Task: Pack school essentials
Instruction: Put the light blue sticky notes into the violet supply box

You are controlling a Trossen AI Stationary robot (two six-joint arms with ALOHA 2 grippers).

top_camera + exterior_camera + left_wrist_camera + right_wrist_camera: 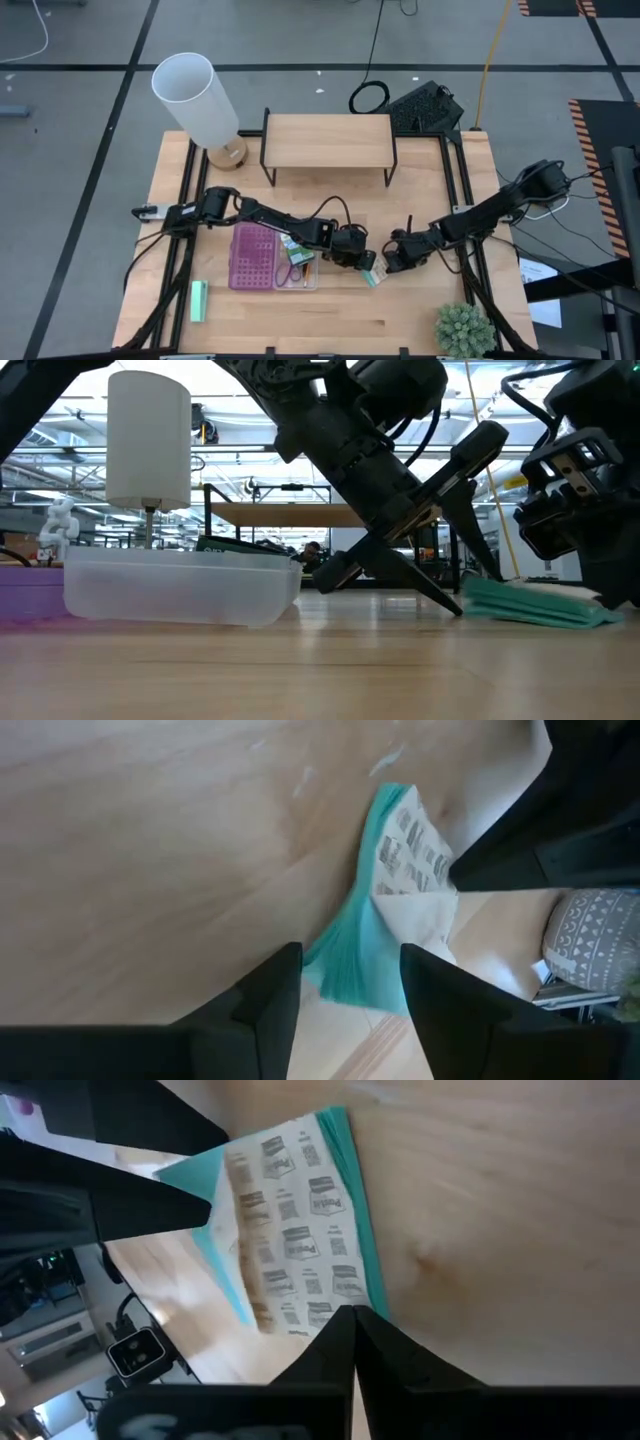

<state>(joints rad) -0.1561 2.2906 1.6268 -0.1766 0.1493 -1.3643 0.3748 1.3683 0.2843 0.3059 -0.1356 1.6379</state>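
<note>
A small teal-beige pad lies flat on the table right of the case, its printed beige face up. My left gripper points down at it, open, one finger on each side of the pad's teal corner. My right gripper comes from the table's right, shut, with its tips at the pad's opposite edge. A purple studded case lies open at centre left. Its clear half holds small stationery: scissors, a pencil and a green-and-white packet. My left gripper straddles the pad's teal corner from above. One fingertip reaches the table at the pad's end. Whether either finger touches the pad, I cannot tell. My right gripper has its shut fingertips on the pad's long edge, slanting down from the table's right. The pad stays flat on the table.
A mint-green block lies near the front left edge. A white lamp stands at the far left and a wooden shelf at the far middle. A green plant sits at the front right corner.
</note>
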